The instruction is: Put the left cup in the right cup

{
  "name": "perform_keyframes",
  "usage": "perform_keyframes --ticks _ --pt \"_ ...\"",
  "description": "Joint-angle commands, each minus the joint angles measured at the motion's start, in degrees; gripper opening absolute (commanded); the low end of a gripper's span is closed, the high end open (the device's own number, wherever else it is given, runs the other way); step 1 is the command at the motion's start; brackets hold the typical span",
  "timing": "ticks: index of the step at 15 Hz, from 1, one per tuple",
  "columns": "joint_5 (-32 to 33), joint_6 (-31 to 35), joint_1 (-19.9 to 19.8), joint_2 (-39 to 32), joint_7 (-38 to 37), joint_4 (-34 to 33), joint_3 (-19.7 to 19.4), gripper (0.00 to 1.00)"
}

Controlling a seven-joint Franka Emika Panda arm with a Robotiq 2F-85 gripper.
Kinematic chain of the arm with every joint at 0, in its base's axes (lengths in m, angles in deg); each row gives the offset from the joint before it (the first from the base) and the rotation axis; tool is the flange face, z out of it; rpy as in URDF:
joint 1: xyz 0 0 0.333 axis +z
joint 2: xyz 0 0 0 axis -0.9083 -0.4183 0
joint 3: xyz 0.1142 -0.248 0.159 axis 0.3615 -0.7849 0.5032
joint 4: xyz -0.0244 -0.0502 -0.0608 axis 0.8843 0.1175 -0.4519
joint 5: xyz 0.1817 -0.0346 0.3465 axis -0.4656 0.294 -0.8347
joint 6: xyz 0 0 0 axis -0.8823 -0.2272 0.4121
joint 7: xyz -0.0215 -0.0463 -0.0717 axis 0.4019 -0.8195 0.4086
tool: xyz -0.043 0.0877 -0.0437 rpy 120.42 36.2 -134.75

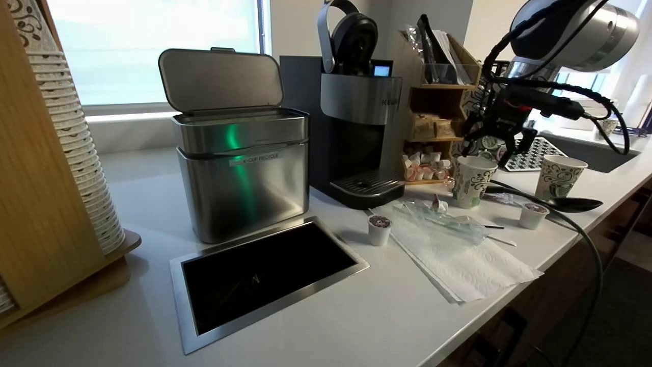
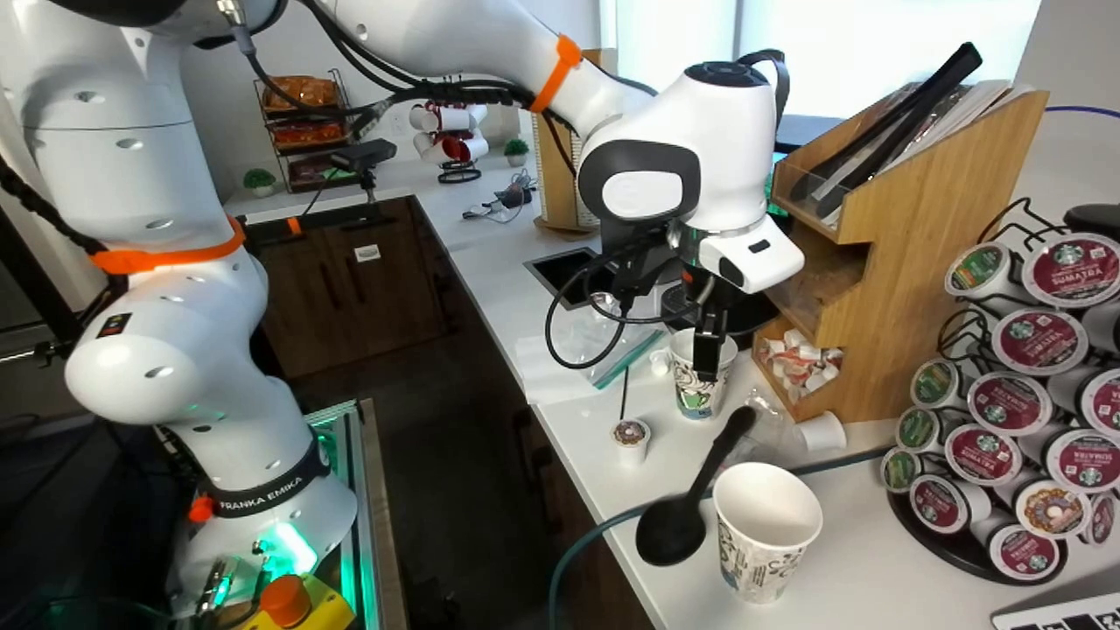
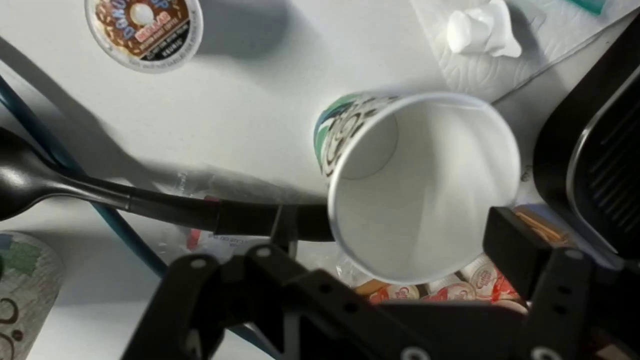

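The left cup is a whitish tapered paper cup with grey leafy print, upright on the counter; it also shows in an exterior view and in the wrist view. The right cup has similar print and stands upright and empty, also seen in an exterior view and cut off at the edge of the wrist view. My gripper is open over the left cup, pointing down, with one finger on each side of its rim. I cannot tell whether the fingers touch it.
A black spoon and a cable lie between the cups. Small coffee pods stand nearby. A coffee maker, wooden organiser, pod carousel and paper towel with a plastic bag surround them.
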Motion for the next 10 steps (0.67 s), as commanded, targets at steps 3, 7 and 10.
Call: perform_keyframes --ticks 3,7,10 --pt "0.72 -0.03 -0.9 0.54 -2.08 0.59 0.28 0.54" --pt "0.99 -0.22 -0.94 1.1 -2.13 0.78 0.32 0.22" --pt "1.03 0.0 -0.89 2.04 -2.0 1.39 0.36 0.01"
